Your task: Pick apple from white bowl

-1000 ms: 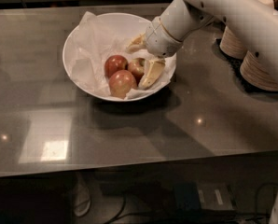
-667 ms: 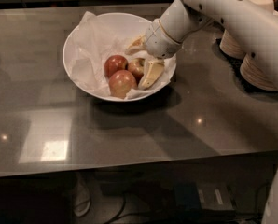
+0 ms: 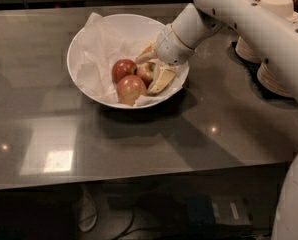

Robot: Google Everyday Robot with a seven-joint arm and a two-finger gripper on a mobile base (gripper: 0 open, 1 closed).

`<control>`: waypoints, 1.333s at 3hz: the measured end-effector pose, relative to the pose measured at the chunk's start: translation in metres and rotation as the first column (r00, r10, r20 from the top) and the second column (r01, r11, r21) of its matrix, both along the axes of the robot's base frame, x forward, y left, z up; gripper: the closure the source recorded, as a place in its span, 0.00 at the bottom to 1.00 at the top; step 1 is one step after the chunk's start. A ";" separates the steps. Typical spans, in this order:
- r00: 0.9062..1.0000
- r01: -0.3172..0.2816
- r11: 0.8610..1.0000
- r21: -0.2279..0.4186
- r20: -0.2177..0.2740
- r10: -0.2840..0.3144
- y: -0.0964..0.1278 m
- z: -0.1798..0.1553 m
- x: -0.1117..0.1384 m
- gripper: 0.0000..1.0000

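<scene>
The white bowl (image 3: 84,44), lined with crumpled white paper, sits on the grey table at the back centre. It holds three apples. The small red apple with a yellow-green patch (image 3: 146,73) lies at the bowl's right side. My gripper (image 3: 154,65) reaches into the bowl from the right. Its cream fingers (image 3: 162,79) stand on either side of this apple, one behind it and one in front to the right. The gripper is open around the apple. A dark red apple (image 3: 123,69) and a paler orange-red apple (image 3: 130,89) lie just to the left.
Stacks of tan paper bowls (image 3: 274,76) stand at the table's right edge behind my white arm (image 3: 249,24). The table's front edge runs along the lower part of the view, with cables and floor below it.
The gripper has barely moved and stays in the bowl's right side. The apple between its fingers shows a little more plainly now.
</scene>
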State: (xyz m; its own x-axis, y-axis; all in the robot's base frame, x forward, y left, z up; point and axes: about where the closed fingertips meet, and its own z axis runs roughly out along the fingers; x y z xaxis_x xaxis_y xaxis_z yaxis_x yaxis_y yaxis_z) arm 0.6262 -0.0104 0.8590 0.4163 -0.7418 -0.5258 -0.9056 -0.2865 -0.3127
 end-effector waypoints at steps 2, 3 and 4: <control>1.000 0.000 1.000 0.000 0.000 0.000 0.000 0.000 0.000 0.79; 1.000 0.018 1.000 0.010 -0.003 -0.018 -0.002 0.002 -0.001 0.99; 0.999 0.034 0.993 0.113 0.023 -0.037 -0.006 0.025 -0.005 1.00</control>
State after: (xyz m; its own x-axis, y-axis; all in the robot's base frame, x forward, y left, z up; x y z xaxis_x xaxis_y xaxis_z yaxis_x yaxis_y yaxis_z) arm 0.6209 -0.0165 0.8844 0.4050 -0.6927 -0.5968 -0.9060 -0.2161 -0.3640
